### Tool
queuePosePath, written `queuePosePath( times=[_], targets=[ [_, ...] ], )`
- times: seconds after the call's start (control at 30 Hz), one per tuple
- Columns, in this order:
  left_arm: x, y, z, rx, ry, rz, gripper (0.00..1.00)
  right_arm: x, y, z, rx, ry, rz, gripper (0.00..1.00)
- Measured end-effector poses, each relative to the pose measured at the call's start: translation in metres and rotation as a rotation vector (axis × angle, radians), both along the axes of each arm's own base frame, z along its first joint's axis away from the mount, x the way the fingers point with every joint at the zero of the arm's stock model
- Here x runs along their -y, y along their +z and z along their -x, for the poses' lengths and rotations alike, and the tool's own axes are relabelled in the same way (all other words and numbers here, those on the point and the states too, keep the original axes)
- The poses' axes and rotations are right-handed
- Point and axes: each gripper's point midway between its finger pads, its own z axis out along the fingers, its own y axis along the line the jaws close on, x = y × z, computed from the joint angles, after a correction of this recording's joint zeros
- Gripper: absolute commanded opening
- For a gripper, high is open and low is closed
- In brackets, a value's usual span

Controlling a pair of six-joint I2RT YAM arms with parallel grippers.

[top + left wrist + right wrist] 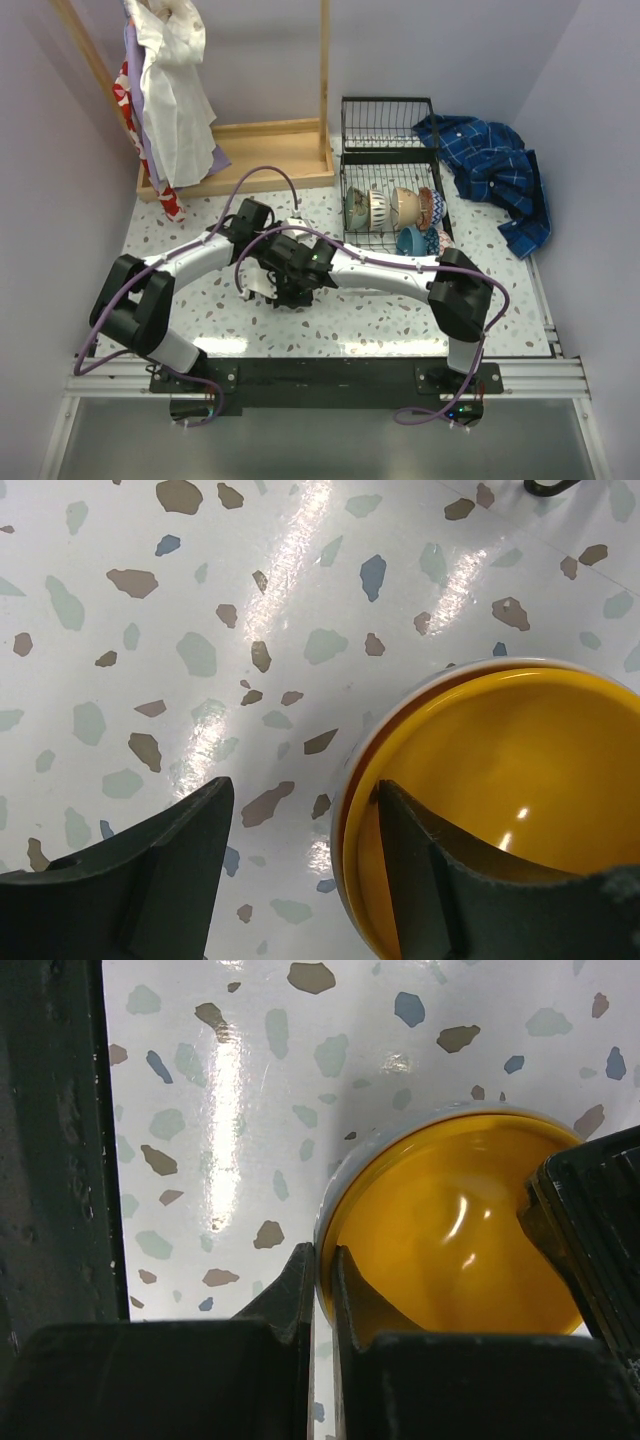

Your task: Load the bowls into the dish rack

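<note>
so the yellow bowl [520,780] is sat upright on the speckled table [380,315], roughly mid-table and well apart from the dish rack [344,200], which is found at the back right. both arms are bunched over the bowl in the top view, so it's pretty much hidden from up there. in the wrist views it's seen to be white outside and glossy yellow inside.

the left gripper [300,790] is spread wide. one finger is dipped inside the bowl and the other is parked outside over bare table, so the rim is straddled but not squeezed. a clear strip of table can be seen between the outer finger and the bowl wall.

the right gripper [322,1260] is a different story. its fingers are pressed nearly together, and the bowl's rim is caught in the thin slot between them, one tip outside and one inside. a dark block is seen at the far side of the bowl in that view, but what it is can't be told for sure.

in the rack, four bowls are stood on edge in a row between the prongs: a pale green bowl [357,208], a striped bowl [378,207], a beige bowl [405,205] and a red-orange patterned bowl [427,207]. a teal bowl [410,240] is tucked at the near end just in front of them. a blue plaid cloth [490,165] is dumped just right of the rack, and a wooden clothes stand [240,150] with fabric hung on it is set at the back left.
</note>
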Motion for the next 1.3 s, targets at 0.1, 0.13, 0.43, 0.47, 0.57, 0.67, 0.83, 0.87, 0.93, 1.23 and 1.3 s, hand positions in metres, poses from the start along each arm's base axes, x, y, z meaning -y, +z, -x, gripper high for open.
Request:
queuePosePath(
  times=[0.1,0.13,0.43,0.47,0.57,0.67,0.83,0.87,0.93,1.23,1.3],
  targets=[
    [-0.001,0.002,-0.001,0.003,0.003,0.006,0.64,0.0,0.0,0.0,-0.002,-0.011,0.0,0.0],
    [-0.001,0.004,-0.002,0.007,0.006,0.009,0.64,0.0,0.001,-0.001,-0.001,-0.02,-0.001,0.0],
    [-0.003,0.015,-0.01,0.042,0.045,0.028,0.64,0.005,0.009,-0.02,0.103,-0.121,0.0,0.0],
    [-0.003,0.016,-0.011,0.045,0.051,0.032,0.64,0.006,0.009,-0.021,0.114,-0.125,-0.005,0.0],
    [-0.001,0.018,-0.012,0.044,0.058,0.04,0.61,0.009,0.009,-0.022,0.135,-0.126,-0.016,0.0],
    [0.0,0.017,-0.01,0.027,0.064,0.049,0.53,0.011,0.004,-0.023,0.156,-0.115,-0.025,0.0],
    [0.005,0.012,-0.003,-0.026,0.057,0.074,0.34,0.016,-0.007,-0.026,0.193,-0.102,-0.014,0.0],
    [0.006,0.011,-0.002,-0.034,0.055,0.079,0.33,0.015,-0.007,-0.027,0.2,-0.103,-0.016,0.0],
    [0.008,0.012,-0.001,-0.039,0.05,0.086,0.31,0.014,-0.006,-0.028,0.207,-0.105,-0.022,0.0],
    [0.012,0.009,-0.01,-0.063,0.079,0.095,0.0,0.001,0.0,-0.031,0.219,-0.127,-0.076,0.0],
    [0.014,0.012,-0.012,-0.063,0.086,0.1,0.0,0.001,0.001,-0.032,0.22,-0.14,-0.077,0.16]
  ],
)
